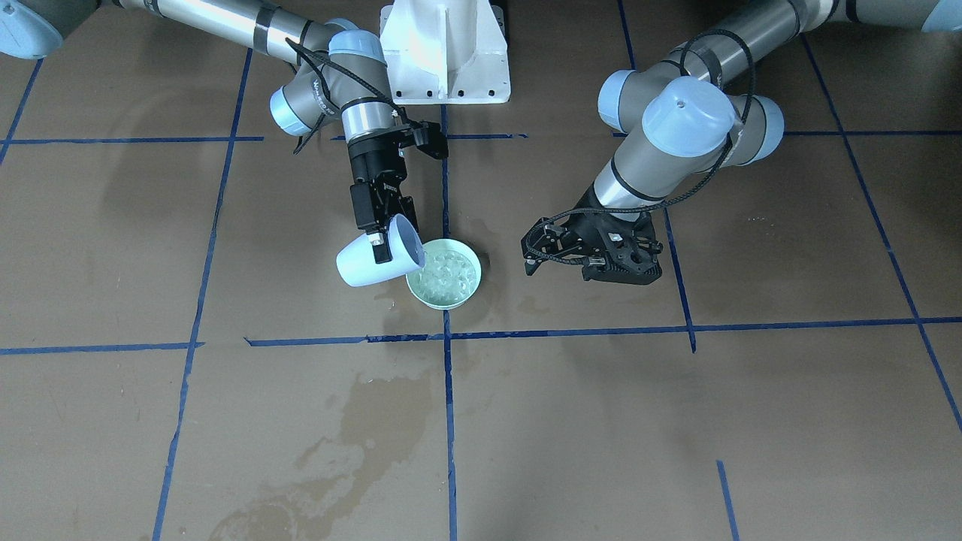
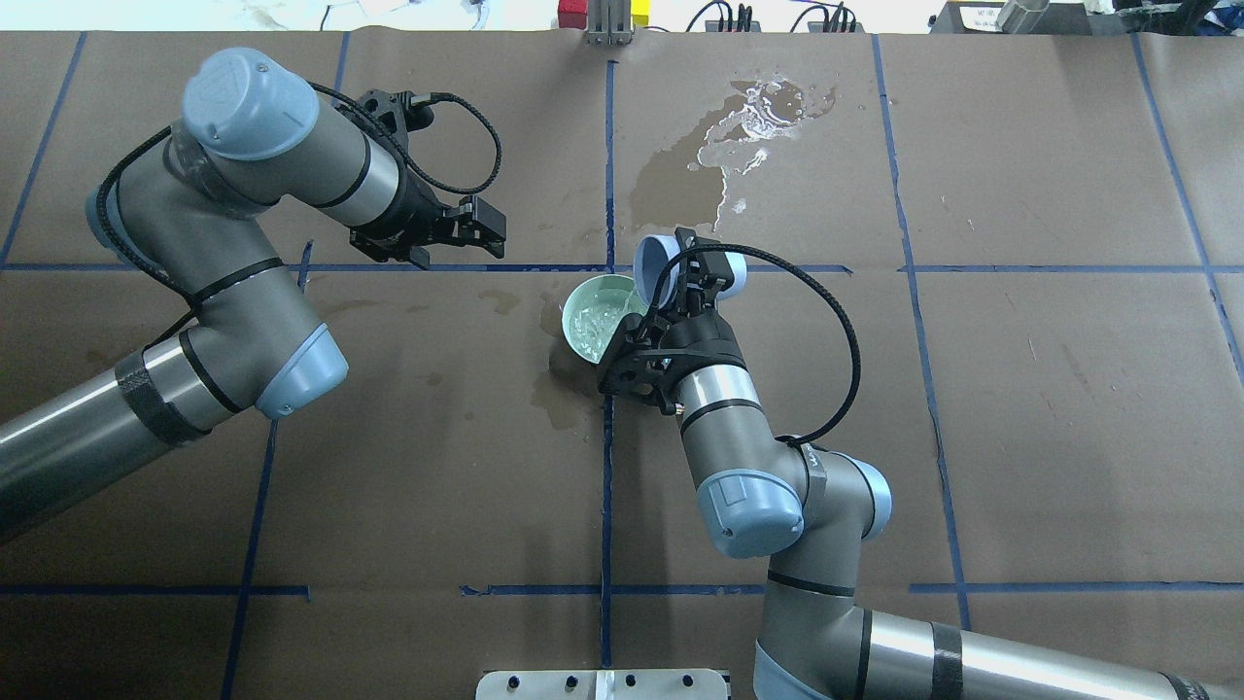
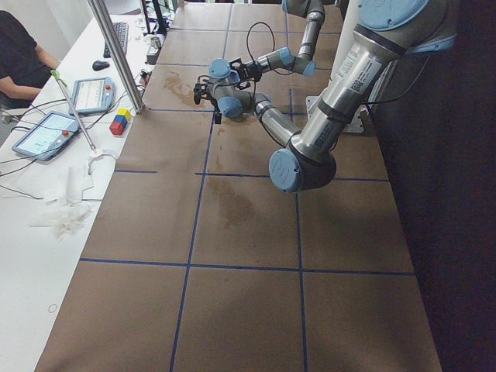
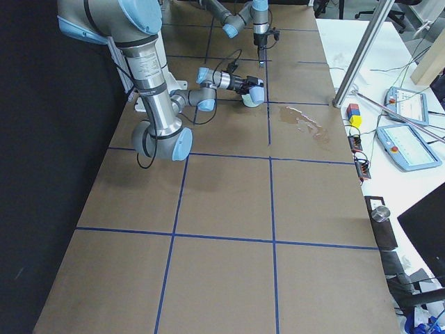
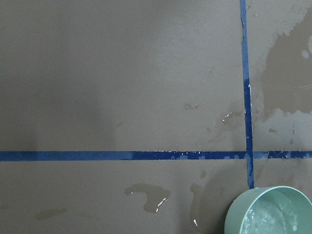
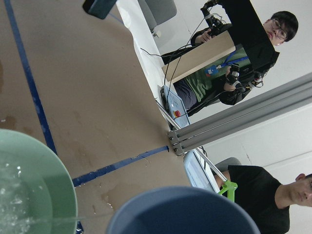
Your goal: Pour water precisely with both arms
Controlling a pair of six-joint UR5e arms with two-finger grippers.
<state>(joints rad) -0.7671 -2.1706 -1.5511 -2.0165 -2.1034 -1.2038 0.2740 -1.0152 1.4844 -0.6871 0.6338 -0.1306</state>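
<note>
My right gripper [image 1: 383, 244] is shut on a pale blue cup [image 1: 372, 263] and holds it tipped on its side, with its mouth over the rim of a mint-green bowl [image 1: 451, 304]. The bowl holds clear, bubbly water [image 1: 445, 272]. From overhead, the right gripper [image 2: 692, 267] has the cup [image 2: 653, 261] just right of the bowl [image 2: 575, 316]. The right wrist view shows the cup's rim [image 6: 180, 212] beside the bowl [image 6: 53, 175]. My left gripper [image 2: 486, 228] is open and empty. It hovers above the table to the left of the bowl, apart from it. The left wrist view shows the bowl [image 5: 239, 214] at bottom right.
A large wet spill [image 2: 739, 126] darkens the brown paper beyond the bowl; it also shows in the front-facing view [image 1: 353, 428]. Smaller wet patches [image 2: 564, 399] lie beside the bowl. Blue tape lines cross the table. The white pedestal [image 1: 445, 49] stands behind. Operators sit off the table's far side.
</note>
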